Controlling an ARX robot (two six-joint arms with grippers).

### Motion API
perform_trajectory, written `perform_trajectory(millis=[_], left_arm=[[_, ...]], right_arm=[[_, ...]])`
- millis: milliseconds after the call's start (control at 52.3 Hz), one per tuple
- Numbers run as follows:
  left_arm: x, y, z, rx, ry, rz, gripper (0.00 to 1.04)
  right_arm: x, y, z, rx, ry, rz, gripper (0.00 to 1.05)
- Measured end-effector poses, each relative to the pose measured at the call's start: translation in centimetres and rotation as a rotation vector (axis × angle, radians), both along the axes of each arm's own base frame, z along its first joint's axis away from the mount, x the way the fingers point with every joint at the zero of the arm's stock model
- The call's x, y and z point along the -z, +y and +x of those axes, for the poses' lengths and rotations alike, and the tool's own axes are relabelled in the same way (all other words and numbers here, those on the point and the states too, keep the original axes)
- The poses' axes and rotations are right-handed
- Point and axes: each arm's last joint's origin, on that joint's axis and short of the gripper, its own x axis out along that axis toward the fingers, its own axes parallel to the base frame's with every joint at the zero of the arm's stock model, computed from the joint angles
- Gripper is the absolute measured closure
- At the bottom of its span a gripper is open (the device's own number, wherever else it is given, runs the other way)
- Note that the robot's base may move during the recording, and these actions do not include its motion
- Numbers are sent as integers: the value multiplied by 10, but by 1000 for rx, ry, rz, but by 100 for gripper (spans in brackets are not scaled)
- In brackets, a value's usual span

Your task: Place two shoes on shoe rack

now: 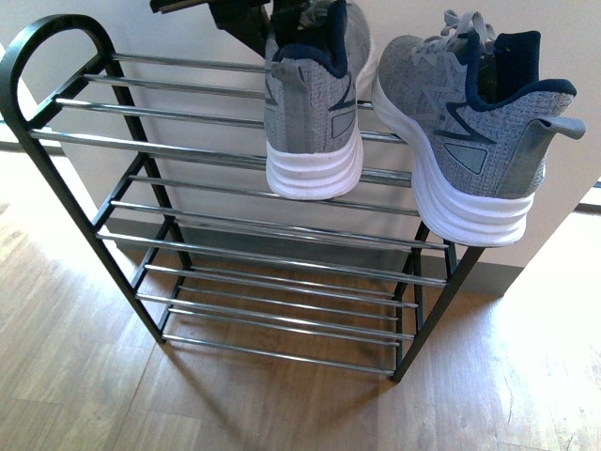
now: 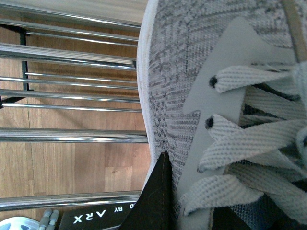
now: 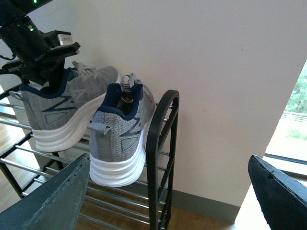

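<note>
The grey knit sneaker with white sole and navy lining (image 1: 315, 113) hangs directly under the left end effector (image 3: 48, 67), which is pressed onto its collar. One black finger (image 2: 158, 201) lies against the knit side beside the pale laces. The sneaker is over the top tier of the tall black-framed shoe rack with chrome rods (image 1: 56, 56), and its heel reaches past the front rod. I cannot tell whether its sole bears on the rods.

The second grey knit sneaker (image 1: 470, 132) is on the same tier, on the side of the left end effector that faces the right arm. It is near the held one but apart from it. Its heel overhangs the front rod at the rack's end post.

The right end effector (image 3: 169, 158) is spread wide and holds nothing, off past that end of the rack. Lower tiers lie below the left end effector, above a wooden floor (image 1: 75, 376), with a pale wall (image 3: 216, 72) behind.
</note>
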Motion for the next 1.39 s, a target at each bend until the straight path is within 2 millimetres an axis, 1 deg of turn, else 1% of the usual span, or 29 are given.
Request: perform_trajectory(millis=[96, 267, 306, 344, 382, 420, 439, 459, 516, 535, 554, 573, 592, 669, 745, 783, 802, 879, 1146, 1242, 1395], left_arm=[[-1, -11, -2, 39, -12, 17, 103], [-1, -15, -2, 72, -34, 17, 102], [0, -15, -1, 76, -37, 9, 95], [1, -15, -1, 78, -40, 7, 86], [1, -15, -1, 79, -39, 2, 81], [1, -15, -2, 77, -34, -5, 72], [1, -15, -2, 79, -33, -9, 70], [-1, -15, -3, 82, -31, -17, 65], [-2, -15, -4, 83, -29, -23, 58], [-3, -15, -4, 85, -26, -31, 54], [-4, -15, -5, 86, -25, -35, 52], [-7, -15, -6, 92, -25, -47, 47], [-8, -15, -6, 92, -26, -50, 45], [-24, -15, -12, 96, -35, -79, 27], [-37, -14, -16, 93, -54, -87, 13], [-43, -13, -19, 91, -63, -88, 8], [-47, -13, -20, 92, -71, -90, 8], [-63, -11, -26, 88, -98, -105, 10], [-105, -3, -45, 66, -193, -108, 9], [-125, 14, -59, -12, -284, -43, 9], [-147, 43, -74, -158, -423, 28, 9]], right_arm=[[0, 0, 0, 0, 0, 0, 9], [0, 0, 0, 0, 0, 0, 9], [0, 0, 0, 0, 0, 0, 9], [0, 0, 0, 0, 0, 0, 9], [0, 0, 0, 0, 0, 0, 9], [0, 0, 0, 0, 0, 0, 9], [0, 0, 0, 0, 0, 0, 9], [0, 0, 0, 0, 0, 0, 9], [0, 0, 0, 0, 0, 0, 9], [0, 0, 0, 0, 0, 0, 9], [0, 0, 0, 0, 0, 0, 9], [0, 0, 0, 0, 0, 0, 9], [0, 0, 0, 0, 0, 0, 9], [0, 0, 0, 0, 0, 0, 9], [0, 0, 0, 0, 0, 0, 9], [0, 0, 0, 0, 0, 0, 9], [0, 0, 0, 0, 0, 0, 9], [0, 0, 0, 0, 0, 0, 9], [0, 0, 0, 0, 0, 0, 9], [0, 0, 0, 0, 0, 0, 9], [0, 0, 0, 0, 0, 1, 9]])
